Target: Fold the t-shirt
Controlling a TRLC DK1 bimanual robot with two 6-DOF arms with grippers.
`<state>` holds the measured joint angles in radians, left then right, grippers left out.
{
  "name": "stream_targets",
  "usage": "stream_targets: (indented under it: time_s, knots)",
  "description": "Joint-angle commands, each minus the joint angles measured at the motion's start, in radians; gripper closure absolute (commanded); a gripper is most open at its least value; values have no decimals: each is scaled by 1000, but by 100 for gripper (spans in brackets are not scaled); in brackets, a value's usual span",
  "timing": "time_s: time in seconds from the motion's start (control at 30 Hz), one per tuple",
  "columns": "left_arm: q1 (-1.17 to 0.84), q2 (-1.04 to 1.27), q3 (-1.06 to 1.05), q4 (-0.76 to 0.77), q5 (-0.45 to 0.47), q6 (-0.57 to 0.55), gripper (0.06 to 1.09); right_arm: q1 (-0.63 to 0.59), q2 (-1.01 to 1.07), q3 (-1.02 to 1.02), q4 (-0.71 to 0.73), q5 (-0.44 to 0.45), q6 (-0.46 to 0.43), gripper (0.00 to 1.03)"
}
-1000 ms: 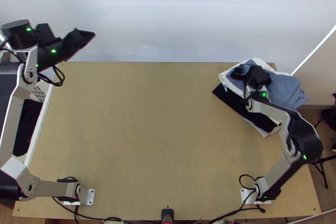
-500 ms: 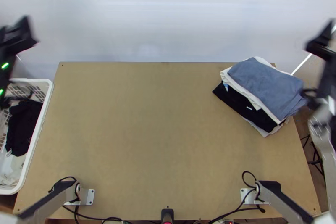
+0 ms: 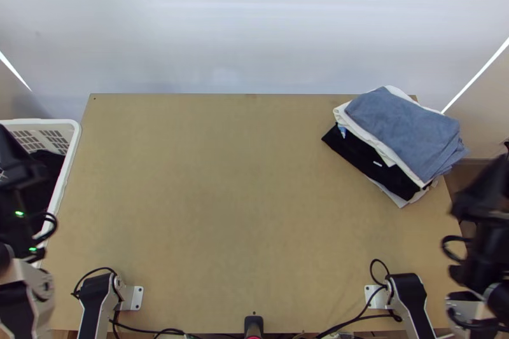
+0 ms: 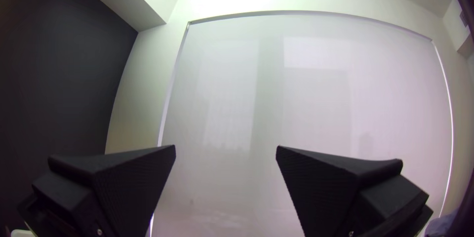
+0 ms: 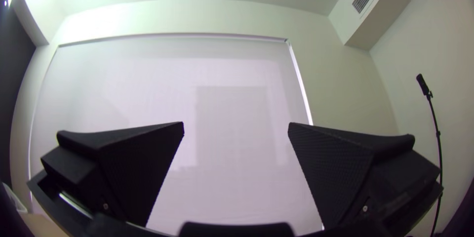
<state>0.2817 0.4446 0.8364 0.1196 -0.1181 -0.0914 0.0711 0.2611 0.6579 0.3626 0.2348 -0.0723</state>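
From above, the blue-grey cloth [image 3: 404,132], presumably the t-shirt, lies folded atop the pile [image 3: 364,159] at the worktop's [image 3: 242,199] two o'clock; folding looks finished. Left wrist view: left gripper [image 4: 225,146], jaws parted, empty. Right wrist view: right gripper [image 5: 236,124], likewise.
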Motion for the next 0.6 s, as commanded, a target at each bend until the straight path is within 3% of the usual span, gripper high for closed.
stream_targets:
  time_s: [0.0,0.13,0.23,0.4,0.57]
  knots:
    - [-27,-119,-342,233,6,48,10,93,-258,-412,98,-25,-70,5]
    - [-116,-101,-551,400,8,99,10,95,-264,-595,165,-25,-67,5]
    - [-199,-99,-706,531,8,124,10,116,-260,-655,131,-28,-35,5]
    - [-234,-124,-832,535,9,94,10,136,-220,-655,30,-26,23,5]
    - [-233,-127,-839,413,9,50,10,137,-263,-655,-111,-28,62,5]
